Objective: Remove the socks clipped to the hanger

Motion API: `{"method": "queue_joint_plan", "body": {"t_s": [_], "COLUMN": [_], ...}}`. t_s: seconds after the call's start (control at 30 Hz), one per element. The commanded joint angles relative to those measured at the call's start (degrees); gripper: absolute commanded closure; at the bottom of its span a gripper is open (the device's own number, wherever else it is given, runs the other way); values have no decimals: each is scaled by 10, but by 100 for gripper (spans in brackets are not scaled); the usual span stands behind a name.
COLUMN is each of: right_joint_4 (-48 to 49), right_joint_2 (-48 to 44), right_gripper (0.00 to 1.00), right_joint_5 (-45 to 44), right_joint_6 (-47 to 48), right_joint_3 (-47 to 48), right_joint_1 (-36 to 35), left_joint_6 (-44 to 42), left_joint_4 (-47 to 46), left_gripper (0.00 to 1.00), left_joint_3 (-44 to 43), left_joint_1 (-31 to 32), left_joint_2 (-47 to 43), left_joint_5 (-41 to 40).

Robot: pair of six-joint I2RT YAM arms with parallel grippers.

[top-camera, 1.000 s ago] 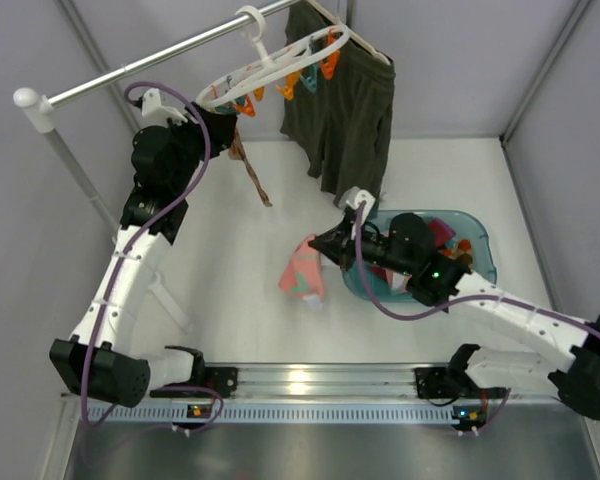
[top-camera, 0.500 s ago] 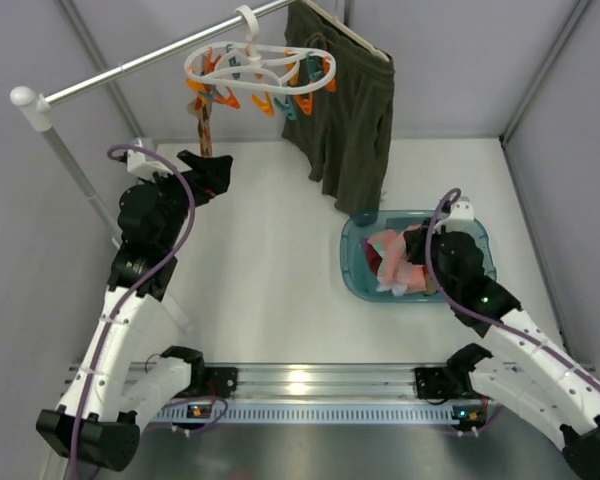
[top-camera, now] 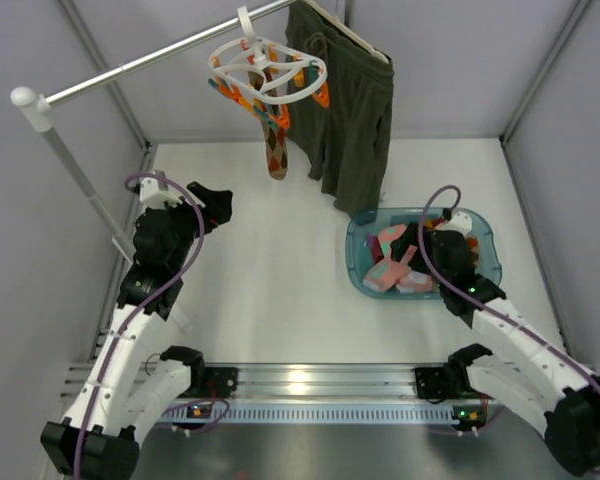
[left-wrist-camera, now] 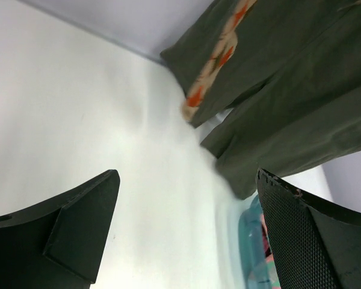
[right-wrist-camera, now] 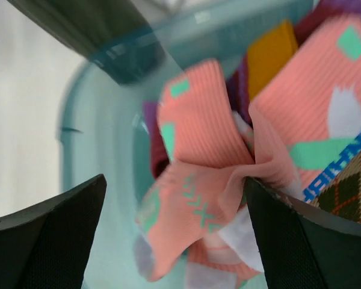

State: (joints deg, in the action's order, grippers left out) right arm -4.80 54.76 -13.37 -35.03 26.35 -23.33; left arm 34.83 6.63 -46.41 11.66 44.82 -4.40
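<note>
Found the hanger (top-camera: 268,75) only in the top view, at upper centre, one diamond-pattern sock (top-camera: 275,140) clipped beneath it beside the shorts (top-camera: 350,110). Saw the left gripper (top-camera: 215,207) at left, jaws wide apart and empty, and the right gripper (right-wrist-camera: 174,241) likewise spread over the basin (top-camera: 485,262) at right. Read only cut-off blue lettering on a pink sock (right-wrist-camera: 198,138) in the right wrist view.

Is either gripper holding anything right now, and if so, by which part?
Nothing is held. The left gripper is open in the air; the right gripper is open above the pink sock lying in the teal basin.
</note>
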Motion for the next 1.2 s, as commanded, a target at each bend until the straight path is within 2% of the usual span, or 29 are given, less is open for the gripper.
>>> {"method": "queue_joint_plan", "body": {"t_s": [0.0,0.03,0.17,0.2,0.27,0.33,0.43,0.57,0.7,0.87,0.97,1.07,1.17], "right_joint_4": [-62,-78,-82,-57,33,74,75,109,140,169,188,198,207], "right_joint_2": [-126,-151,-255,-285,-303,-288,-252,-249,-235,-212,-194,-174,-155], "right_gripper": [6,1,1,1,1,0,1,1,1,1,1,0,0], "right_joint_5": [-16,-23,5,31,146,258,345,357,382,403,414,414,421], "right_joint_6": [21,25,44,46,52,60,92,78,79,70,66,65,63], "right_joint_3": [69,86,101,94,65,68,89,64,53,48,44,36,36], "right_joint_1": [9,9,9,9,9,9,9,9,9,8,8,8,8], "left_joint_6": [-19,-24,-40,-42,-48,-69,-103,-145,-207,-234,-234,-226,-250], "left_joint_4": [-11,-18,-136,-187,-245,-310,-363,-422,-428,-432,-431,-435,-449], "left_gripper": [1,1,1,1,1,1,1,2,2,2,2,2,2], "left_joint_3": [14,21,56,60,57,41,-16,-77,-159,-191,-164,-106,-96], "left_joint_1": [-1,-1,-1,-1,-1,-1,-1,-2,-2,-1,1,7,7], "left_joint_2": [4,11,68,84,147,222,296,414,487,525,500,452,459], "left_joint_5": [-8,-5,78,86,97,104,109,71,4,-73,-141,-159,-172]}}
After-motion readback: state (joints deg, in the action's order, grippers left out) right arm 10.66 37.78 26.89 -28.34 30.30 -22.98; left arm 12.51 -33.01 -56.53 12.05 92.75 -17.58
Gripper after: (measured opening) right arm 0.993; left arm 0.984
